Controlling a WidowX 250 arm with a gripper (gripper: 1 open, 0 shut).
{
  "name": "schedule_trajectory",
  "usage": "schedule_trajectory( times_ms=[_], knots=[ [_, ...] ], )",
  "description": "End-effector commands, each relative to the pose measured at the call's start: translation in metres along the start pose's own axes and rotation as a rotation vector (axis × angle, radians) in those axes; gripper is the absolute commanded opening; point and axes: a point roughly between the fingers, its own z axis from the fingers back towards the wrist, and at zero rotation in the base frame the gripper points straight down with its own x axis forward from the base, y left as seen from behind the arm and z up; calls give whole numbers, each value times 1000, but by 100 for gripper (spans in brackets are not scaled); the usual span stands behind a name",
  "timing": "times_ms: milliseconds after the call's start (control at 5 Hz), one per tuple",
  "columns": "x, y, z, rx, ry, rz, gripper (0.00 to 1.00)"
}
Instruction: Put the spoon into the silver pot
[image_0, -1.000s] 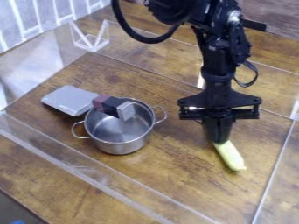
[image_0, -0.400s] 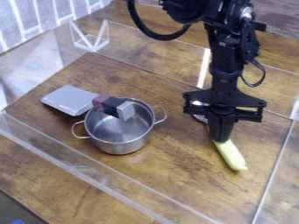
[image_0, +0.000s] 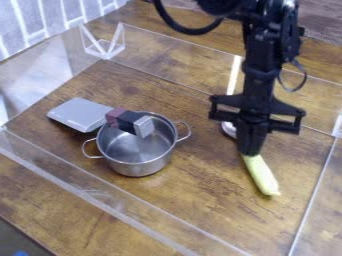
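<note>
At far left we see a clear plastic wall (image_0: 47, 60) edging the wooden tabletop (image_0: 187, 90), w/ a small clear triangular stand (image_0: 100, 40) near the back. Next, a flat grey slab (image_0: 78, 114) lies on the wood, just behind-left of the silver pot (image_0: 134, 145). The pot sits upright, approx. centre-left, both loop handles showing. A small block w/ a grey face and dark red side (image_0: 130, 124) leans on the pot's rear rim, partly over the slab's edge. The pot's inside looks shiny; we see nothing lying on its bottom.

Moving right, the black arm (image_0: 267, 50) comes down from the top edge, pointing straight down, w/ a wide crossbar above the pincer (image_0: 250, 148). The pincer is closed; its tips come together at the upper end of the spoon (image_0: 259, 172). Whether they actually pinch the spoon or just touch it, we can't tell from this angle.

The spoon's pale-yellow handle lies slanted on the tabletop, lower end toward front-right, well apart from the pot. Its silver bowl is partly visible just left of the pincer, the rest hidden behind it. Behind the arm, a thin pale strip (image_0: 235, 72) lies on the wood.
</note>
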Motion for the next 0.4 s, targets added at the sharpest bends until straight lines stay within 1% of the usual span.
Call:
schedule_trajectory(
  times_ms=[0,200],
  knots=[
    [6,-11,70,-51,-118,-19,0],
    [16,-2,100,-66,-142,0,0]
  ],
)
